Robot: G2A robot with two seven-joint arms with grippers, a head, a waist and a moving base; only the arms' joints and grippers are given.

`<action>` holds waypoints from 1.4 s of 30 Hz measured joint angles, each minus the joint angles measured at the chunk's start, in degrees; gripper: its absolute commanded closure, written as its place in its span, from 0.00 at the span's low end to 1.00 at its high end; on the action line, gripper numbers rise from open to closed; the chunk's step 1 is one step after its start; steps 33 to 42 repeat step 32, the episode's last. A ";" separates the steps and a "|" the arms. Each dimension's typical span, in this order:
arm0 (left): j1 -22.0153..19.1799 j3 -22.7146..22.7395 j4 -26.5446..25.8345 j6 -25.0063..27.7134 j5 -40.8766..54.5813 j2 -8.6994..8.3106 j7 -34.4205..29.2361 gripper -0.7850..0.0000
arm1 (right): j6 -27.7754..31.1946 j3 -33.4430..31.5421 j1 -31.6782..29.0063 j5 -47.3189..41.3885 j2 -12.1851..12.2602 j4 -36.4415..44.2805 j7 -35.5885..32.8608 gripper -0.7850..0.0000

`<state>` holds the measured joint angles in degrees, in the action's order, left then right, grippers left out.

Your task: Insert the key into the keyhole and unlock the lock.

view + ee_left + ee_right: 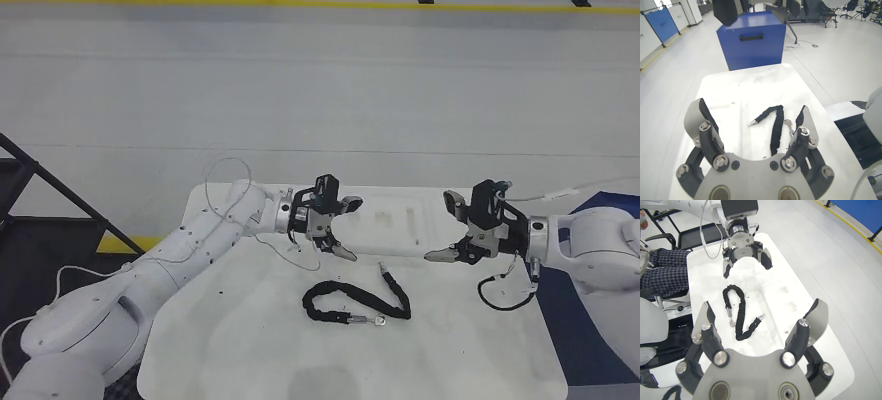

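A black sleeved chain lock [355, 300] lies curved on the white table [250, 350], between the two arms and nearer the front edge. Its metal lock end [728, 311] has a silver key [732, 323] sticking out of it; the key [788, 122] also lies beside the chain [776, 128]. The chain's other end is a bare metal pin [761, 316]. My left gripper [348, 230] hangs open and empty above the table, behind the chain. My right gripper [442, 228] faces it, also open and empty. From the wrists I see the left gripper [752, 103] and the right gripper [761, 302] both wide apart.
A flat white moulded tray [385, 225] lies on the table's far half, under the gap between the grippers. A blue box [751, 47] stands on the floor past the table's right end. A black rack [40, 190] stands off the left side.
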<state>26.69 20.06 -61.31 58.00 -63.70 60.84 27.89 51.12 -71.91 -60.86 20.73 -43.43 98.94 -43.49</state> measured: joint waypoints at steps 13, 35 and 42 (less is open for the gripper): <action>-12.78 -5.50 -2.35 0.00 9.86 -4.84 0.35 0.00 | 6.88 12.50 22.74 -0.53 -3.25 -16.50 0.43 0.00; -15.57 -8.28 -3.88 0.00 15.32 -5.92 -2.54 0.00 | 6.88 14.50 25.47 -0.63 -3.60 -19.16 4.38 0.00; -15.57 -8.28 -3.88 0.00 15.32 -5.92 -2.54 0.00 | 6.88 14.50 25.47 -0.63 -3.60 -19.16 4.38 0.00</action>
